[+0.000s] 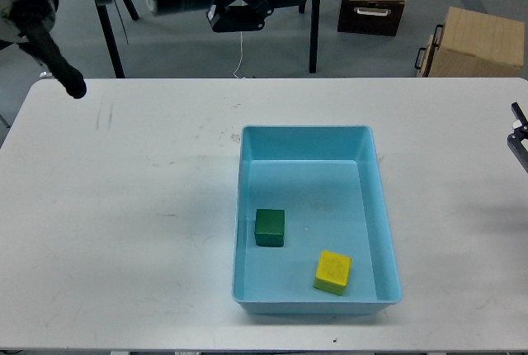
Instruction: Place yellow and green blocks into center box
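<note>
My left tool (239, 10) hangs high over the far edge of the desk (124, 206), its fingers spread open and holding nothing; the light blue tray (384, 206) lies well below and nearer me than that tool; inside it the green block (270, 227) sits toward the left wall, and the yellow block (332, 272) rests nearer the front wall, the two apart; my right tool (520, 134) barely shows at the right edge, so I cannot tell its state.
</note>
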Robot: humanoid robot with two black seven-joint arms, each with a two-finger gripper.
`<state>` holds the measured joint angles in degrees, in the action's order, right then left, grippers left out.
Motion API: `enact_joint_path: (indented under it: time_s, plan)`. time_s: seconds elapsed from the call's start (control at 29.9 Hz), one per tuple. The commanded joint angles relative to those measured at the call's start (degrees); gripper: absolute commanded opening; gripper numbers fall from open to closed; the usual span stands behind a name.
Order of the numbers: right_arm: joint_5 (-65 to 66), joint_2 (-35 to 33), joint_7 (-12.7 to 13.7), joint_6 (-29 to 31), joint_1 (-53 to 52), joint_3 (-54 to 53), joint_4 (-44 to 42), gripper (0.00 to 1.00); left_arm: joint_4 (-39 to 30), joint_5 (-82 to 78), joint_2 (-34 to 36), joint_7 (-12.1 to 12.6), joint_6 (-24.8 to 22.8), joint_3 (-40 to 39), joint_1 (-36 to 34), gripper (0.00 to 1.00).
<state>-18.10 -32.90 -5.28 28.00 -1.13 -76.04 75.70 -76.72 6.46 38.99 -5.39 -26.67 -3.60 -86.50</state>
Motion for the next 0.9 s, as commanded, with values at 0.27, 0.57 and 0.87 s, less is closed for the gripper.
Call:
enact_joint_path:
  time_s: [0.27, 0.57, 0.87]
  plan:
    - [-0.09, 4.41, -1.31, 0.0, 0.77, 0.37, -0.29, 1.0, 9.31, 6.71, -4.01, -0.15, -1.33, -40.49, 35.58, 1.0]
    - [-0.09, 10.57, -1.58, 0.0, 8.68, -1.65, 4.1, 1.0, -7.72, 9.27, -6.38, 0.2, -1.33, -63.0, 68.97, 1.0]
    - [0.0, 11.98, -1.58, 0.0, 13.34, -3.24, 7.27, 1.0, -21.1, 9.27, -16.3, 0.38, -1.28, -75.94, 95.36, 1.0]
